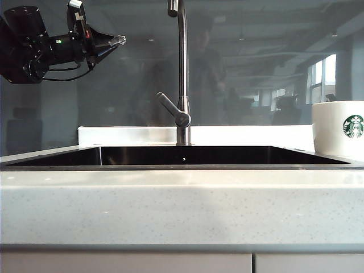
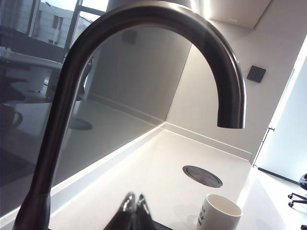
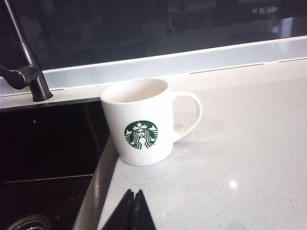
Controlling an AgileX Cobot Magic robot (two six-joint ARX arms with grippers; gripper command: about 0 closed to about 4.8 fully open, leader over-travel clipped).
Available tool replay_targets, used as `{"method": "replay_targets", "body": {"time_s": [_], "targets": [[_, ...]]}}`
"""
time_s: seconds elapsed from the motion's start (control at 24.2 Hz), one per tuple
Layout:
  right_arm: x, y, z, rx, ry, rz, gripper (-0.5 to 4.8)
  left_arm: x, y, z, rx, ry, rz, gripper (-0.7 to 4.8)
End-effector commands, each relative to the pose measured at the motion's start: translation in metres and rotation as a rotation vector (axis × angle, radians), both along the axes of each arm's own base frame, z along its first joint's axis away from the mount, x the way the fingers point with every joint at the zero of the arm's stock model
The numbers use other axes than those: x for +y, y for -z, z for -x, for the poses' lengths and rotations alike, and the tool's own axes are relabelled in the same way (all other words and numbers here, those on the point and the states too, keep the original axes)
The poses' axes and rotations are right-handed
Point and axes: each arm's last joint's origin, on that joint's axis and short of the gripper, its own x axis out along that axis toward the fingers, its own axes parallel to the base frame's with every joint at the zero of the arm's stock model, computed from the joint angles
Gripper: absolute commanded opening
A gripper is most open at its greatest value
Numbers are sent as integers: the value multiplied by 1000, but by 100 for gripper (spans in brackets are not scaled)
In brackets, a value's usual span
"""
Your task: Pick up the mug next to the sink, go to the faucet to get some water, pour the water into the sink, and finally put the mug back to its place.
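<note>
While the left claw (image 1: pixel 116 40) hangs high in the air with its fingers pinched together on nothing, the exterior view shows it off to one side of the faucet (image 1: pixel 182 74), near the level of the pipe's upper part. Its own wrist view adds what that camera cuts off: the faucet's curved top and spout opening just ahead of the closed tips (image 2: pixel 134 203), and the mug (image 2: pixel 218 213) far beyond, below and across from them. Over on the right wrist view, the right claw (image 3: pixel 133 199) is also fully closed and empty, with the mug sitting upright just ahead of it on the tabletop (image 3: pixel 240 153), hard against the sink (image 3: pixel 48 143) rim, handle pointing away from the basin. From outside, no right claw is visible at all.
</note>
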Motion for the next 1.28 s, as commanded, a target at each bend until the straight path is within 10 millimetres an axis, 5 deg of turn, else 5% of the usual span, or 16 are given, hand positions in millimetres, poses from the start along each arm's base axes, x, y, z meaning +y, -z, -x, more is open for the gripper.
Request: {"method": "replay_targets", "body": {"time_s": [0.04,0.79,0.95,1.08,1.28], "targets": [[0,-1,0,-17,-1,3,-9,0,-6,2,-23,2,-3,-4],[0,-1,0,-16,0,3,-9,3,-14,5,-91,-44,-11,-4],[0,-1,0,-16,0,3,-9,4,-56,16,-125,-214,-97,-4],[0,-1,0,-16,0,3,-9,11,-113,64,41,-688,-255,-4],[0,-1,0,-16,0,3,-9,15,-182,145,-43,-887,-362,-4]]}}
